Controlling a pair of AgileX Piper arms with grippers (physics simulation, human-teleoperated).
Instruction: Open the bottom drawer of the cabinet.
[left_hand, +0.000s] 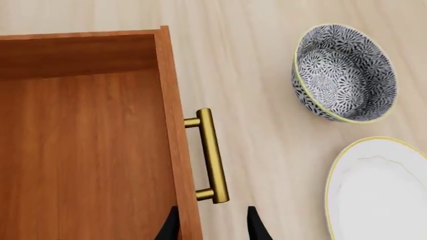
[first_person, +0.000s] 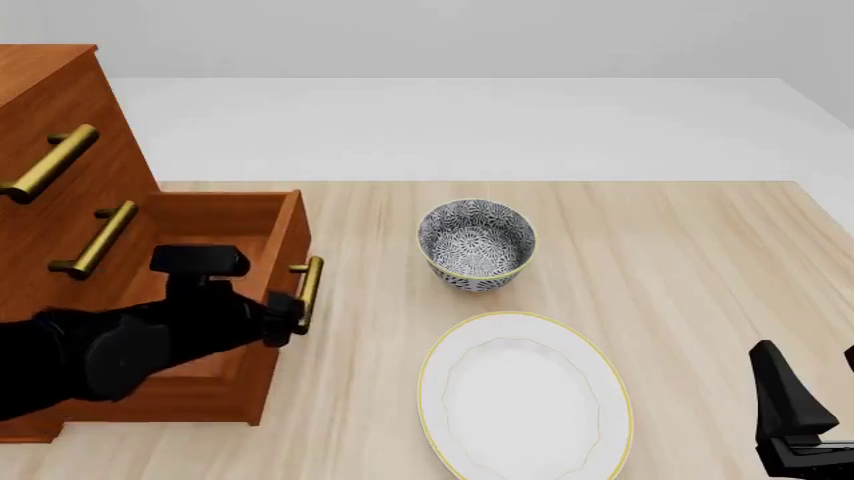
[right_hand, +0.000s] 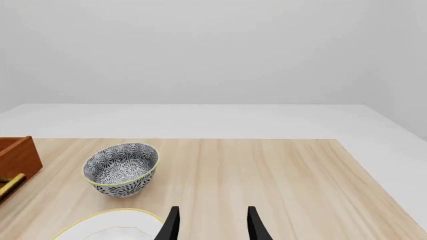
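I can read no writing, brand or label on anything here; the only marking is the dark floral pattern on the bowl (first_person: 477, 243).

Counting: one cabinet (first_person: 60, 130) at the left of the table (first_person: 694, 260), with three drawers and three brass bar handles, one per drawer. One bowl, one white plate (first_person: 525, 393) with a thin yellow rim, and my two arms.

The bottom drawer (first_person: 227, 215) stands pulled out from the cabinet front, its wooden inside open to the front camera. Its handle (first_person: 308, 290) faces right, toward the bowl and plate. The two upper drawers sit flush.

My left gripper (left_hand: 212, 225) is at the drawer's front. In the left wrist view the two black fingertips (left_hand: 171, 227) are spread apart, one over the front panel's top edge and the other out over the table, with the near end of the handle just ahead of the gap. They are released, clasping nothing. From the front the arm's dark body hides part of the drawer.

My right gripper (right_hand: 212, 222) hangs low at the table's near right, well apart from the cabinet. Its fingers are also parted with nothing between them, pointing toward the table's far edge, with the plate's edge just beside.

The bowl sits upright just beyond the plate, apart from it.
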